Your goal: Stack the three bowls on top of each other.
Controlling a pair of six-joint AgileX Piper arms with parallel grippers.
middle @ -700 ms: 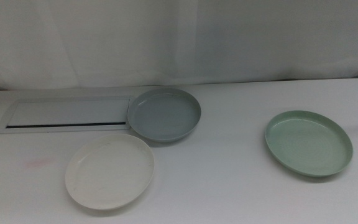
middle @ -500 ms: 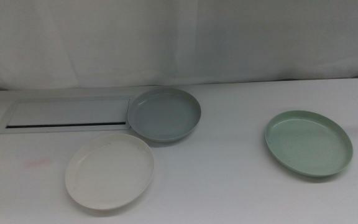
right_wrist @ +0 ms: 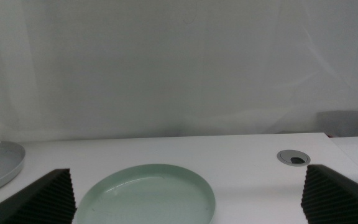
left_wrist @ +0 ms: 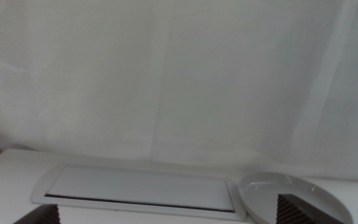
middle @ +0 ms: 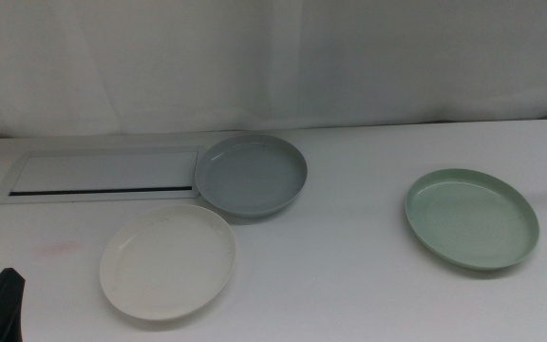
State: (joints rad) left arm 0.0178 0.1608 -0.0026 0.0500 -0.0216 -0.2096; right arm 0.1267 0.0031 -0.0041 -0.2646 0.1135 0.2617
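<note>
The three bowls lie apart on the white table (middle: 349, 285), none stacked. Nearest, toward the left front, is the white bowl (middle: 168, 262): round, shallow, low-rimmed, matte, its colour almost that of the tabletop. Just left of it, at the bottom edge of the middle view, the left gripper (middle: 1, 309) shows as a dark tip; its wrist view shows its two jaws set wide apart. A faint pink smudge (middle: 60, 250) marks the table between that gripper and the white bowl.

Farther right, the pale green bowl (middle: 471, 218) sits alone, well apart from the other two, with bare tabletop on every side. The right gripper (right_wrist: 188, 198) points at it from the near side, jaws spread wide to either side of the dish, touching nothing.

Behind the white bowl and close to it, with only a narrow gap, is the blue-grey bowl (middle: 251, 175). Its left rim slightly overlaps the right end of a flat white panel (middle: 103, 173) with a dark slot along its near edge. A round grey cable port (right_wrist: 293, 158) sits near the table's right edge. A white curtain (middle: 273, 57) closes off the far edge of the table.
</note>
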